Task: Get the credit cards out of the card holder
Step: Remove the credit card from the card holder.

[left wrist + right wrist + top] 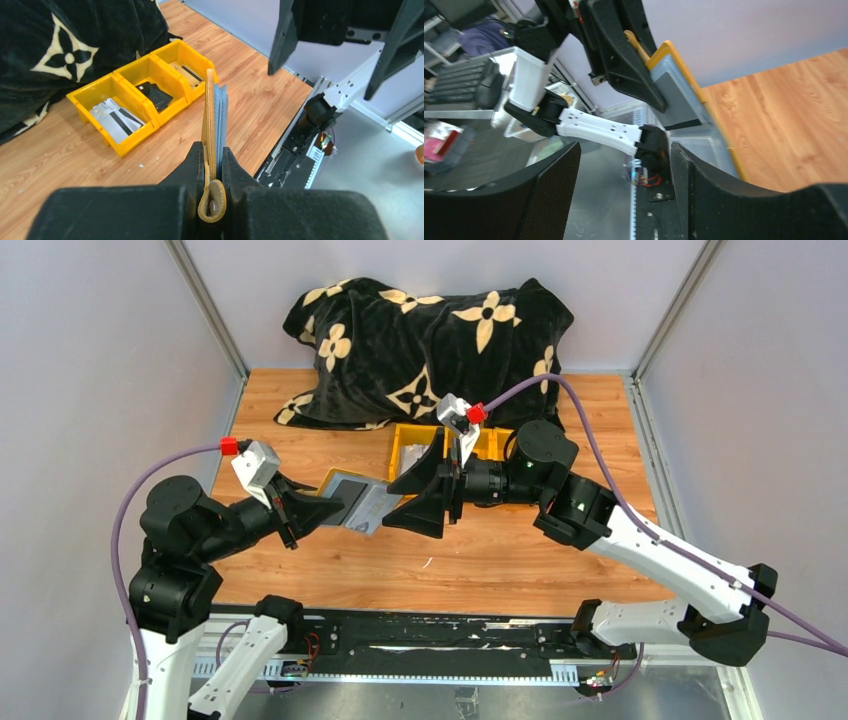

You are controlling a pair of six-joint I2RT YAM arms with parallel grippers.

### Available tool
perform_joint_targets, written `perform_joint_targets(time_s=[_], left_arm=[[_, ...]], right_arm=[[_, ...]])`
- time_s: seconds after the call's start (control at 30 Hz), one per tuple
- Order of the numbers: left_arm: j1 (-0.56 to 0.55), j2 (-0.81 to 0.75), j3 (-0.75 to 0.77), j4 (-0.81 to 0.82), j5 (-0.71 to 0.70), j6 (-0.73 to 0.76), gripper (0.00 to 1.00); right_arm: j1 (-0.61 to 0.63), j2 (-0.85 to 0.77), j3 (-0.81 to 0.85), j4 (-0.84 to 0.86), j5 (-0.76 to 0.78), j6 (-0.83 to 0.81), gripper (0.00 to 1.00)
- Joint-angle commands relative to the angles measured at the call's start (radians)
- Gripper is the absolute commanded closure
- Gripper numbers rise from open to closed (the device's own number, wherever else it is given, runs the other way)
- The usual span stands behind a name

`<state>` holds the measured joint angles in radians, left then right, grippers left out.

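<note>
The left claw is squeezing tight on the card holder, pinching it by its yellow flap. The holder is sticking straight out in front of this claw, up off the table. The right claw is gaping wide with nothing in it. It is waiting just past the far end of the holder, facing the left claw. Ahead of the left claw and off to its left, the yellow bins are sitting in a row of three. The bin farthest left is holding pale credit cards with dark stripes. The middle bin is holding a black card, and the bin farthest from the holder is holding a striped card. So it looks like some cards are already out and put away. At the open end of the holder, close to the right claw, something pale with a dark stripe is showing. It may be another card, but I cannot tell for sure. If it is one, the open claw is going to need to close on that thin edge and pull it out while the left claw is holding the case steady.
</note>
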<state>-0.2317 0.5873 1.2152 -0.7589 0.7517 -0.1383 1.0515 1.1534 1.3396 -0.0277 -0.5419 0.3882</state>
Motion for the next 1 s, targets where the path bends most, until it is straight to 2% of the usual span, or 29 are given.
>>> perform_joint_targets(time_s=[0.0, 0.2, 0.37, 0.6, 0.8, 0.97], left_arm=[[0.000, 0.003, -0.015, 0.119, -0.031, -0.112, 1.00], [0.000, 0.008, -0.040, 0.181, -0.057, -0.215, 1.00], [-0.001, -0.001, -0.056, 0.252, -0.033, -0.309, 1.00], [-0.001, -0.011, -0.067, 0.365, 0.068, -0.452, 1.00], [0.000, 0.004, -0.096, 0.503, 0.184, -0.633, 1.00], [-0.001, 0.011, -0.114, 0.570, 0.282, -0.701, 1.00]], right_arm=[[-0.011, 0.006, -0.067, 0.210, -0.092, 0.198, 0.32], [-0.011, 0.047, -0.140, 0.338, -0.105, 0.327, 0.37], [-0.011, 0.087, -0.163, 0.394, -0.112, 0.359, 0.38], [-0.014, 0.106, -0.181, 0.413, -0.100, 0.354, 0.40], [-0.033, 0.106, -0.189, 0.447, -0.092, 0.360, 0.41], [-0.061, 0.094, -0.214, 0.512, -0.098, 0.396, 0.41]])
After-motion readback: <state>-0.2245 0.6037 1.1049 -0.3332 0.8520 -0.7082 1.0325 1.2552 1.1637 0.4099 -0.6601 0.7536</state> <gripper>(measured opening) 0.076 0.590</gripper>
